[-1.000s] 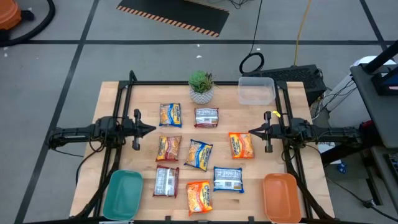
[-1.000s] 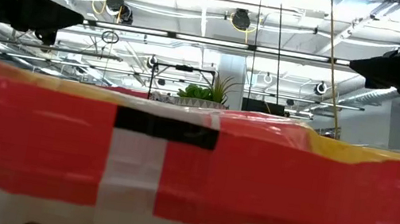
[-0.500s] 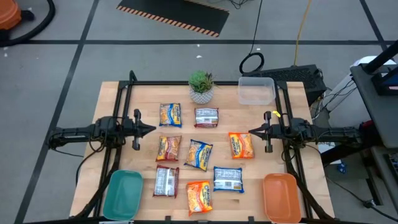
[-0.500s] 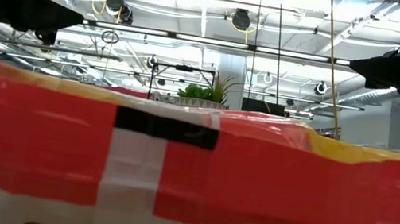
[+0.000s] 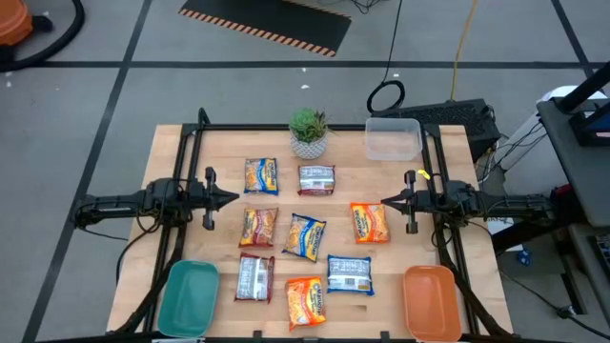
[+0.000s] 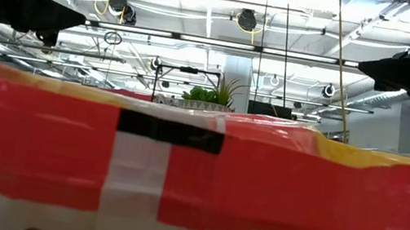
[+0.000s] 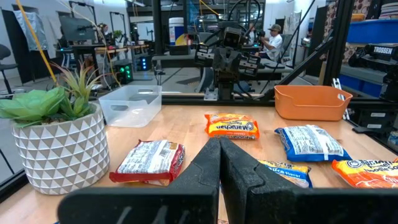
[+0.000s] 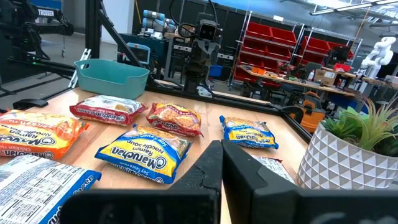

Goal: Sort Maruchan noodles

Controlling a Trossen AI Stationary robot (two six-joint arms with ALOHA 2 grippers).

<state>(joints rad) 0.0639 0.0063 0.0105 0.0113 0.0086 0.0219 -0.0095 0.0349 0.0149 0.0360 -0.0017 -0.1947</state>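
across the middle of the bench (image 5: pixel 172 143) lie the maruchan noodles (image 5: pixel 305 238), eight packets showing in the high view, spread loosely between the two arms and none of them yet in a tray. the orange packet (image 5: pixel 369 222) lies nearest the right hand (image 5: pixel 387 201), the yellow-and-blue packet (image 5: pixel 260 175) nearest the left hand (image 5: pixel 232 197). both hands are shut with nothing between their fingers, held above the bench at its two sides and pointing inward at each other. sorting looks not yet begun: this reads as the starting pose, and the next move likely calls for one hand to open, reach toward a nearby packet and come down over it. the teal tray (image 5: pixel 189 297) waits at the near left corner, the orange tray (image 5: pixel 432 302) at the near right; a potted plant (image 5: pixel 308 132) and a clear tub (image 5: pixel 393 138) stand at the far edge. the high view alone gives the whole layout; the low view is about half blocked by one red-orange packet (image 6: pixel 195 179) close to its lens, and only the wrist views make the packet labels readable.
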